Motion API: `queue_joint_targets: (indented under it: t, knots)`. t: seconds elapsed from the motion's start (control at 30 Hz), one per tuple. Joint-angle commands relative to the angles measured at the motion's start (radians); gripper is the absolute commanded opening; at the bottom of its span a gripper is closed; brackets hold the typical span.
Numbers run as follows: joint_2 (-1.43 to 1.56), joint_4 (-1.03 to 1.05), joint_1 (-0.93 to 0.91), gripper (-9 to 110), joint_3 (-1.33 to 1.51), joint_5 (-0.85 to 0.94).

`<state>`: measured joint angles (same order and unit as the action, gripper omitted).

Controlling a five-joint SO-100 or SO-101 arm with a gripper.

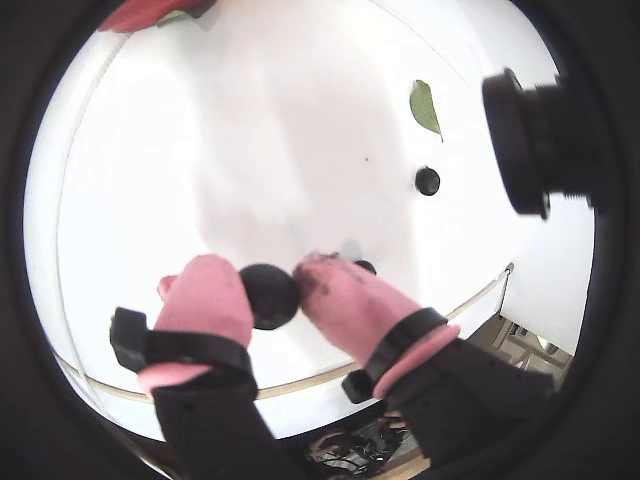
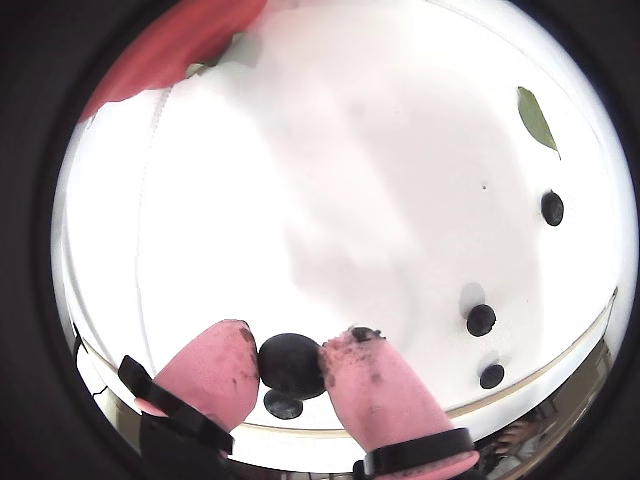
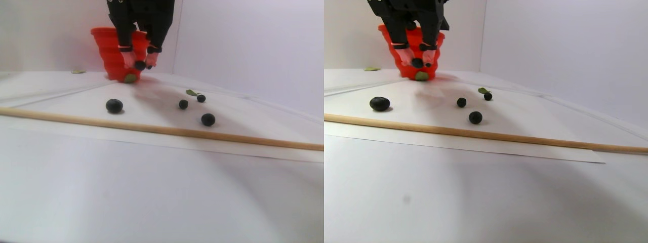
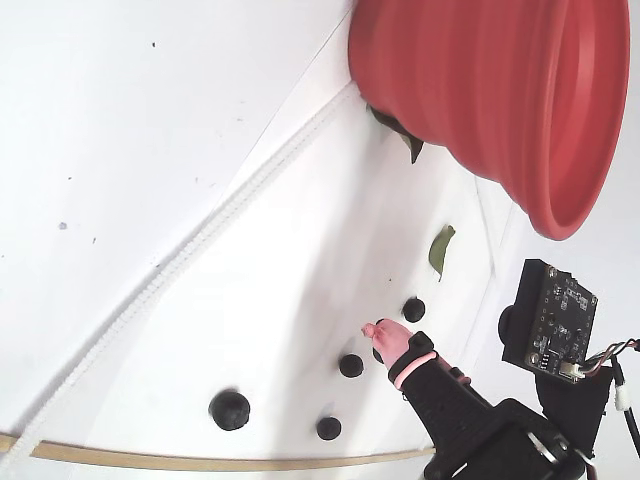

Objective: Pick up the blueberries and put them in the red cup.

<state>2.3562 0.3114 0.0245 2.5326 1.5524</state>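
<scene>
My gripper (image 1: 272, 283) is shut on one dark blueberry (image 1: 270, 295), pinched between its two pink fingertips. The other wrist view shows the same hold, gripper (image 2: 288, 352) on berry (image 2: 290, 365), lifted above the white sheet. In the stereo pair view the gripper (image 3: 140, 63) hangs in front of the red cup (image 3: 109, 50), low by its base. Several more blueberries lie loose on the sheet (image 3: 114, 106) (image 3: 183, 104) (image 3: 208, 119). The fixed view has the red cup (image 4: 480, 90) at the top and one pink finger (image 4: 385, 335) below it.
A thin wooden strip (image 3: 152, 129) runs across the sheet's near edge. Small green leaves lie by the berries (image 3: 191, 92) and at the cup's foot (image 3: 130, 78). A black camera module (image 4: 550, 318) rides beside the arm.
</scene>
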Motion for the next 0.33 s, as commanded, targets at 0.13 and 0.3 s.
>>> queue_joint_targets:
  t: [0.13, 0.3]
  knots:
    - [0.117, 0.015, 0.018, 12, -0.071, 0.002]
    - [0.140, 0.028, 0.034, 12, -0.095, 0.009]
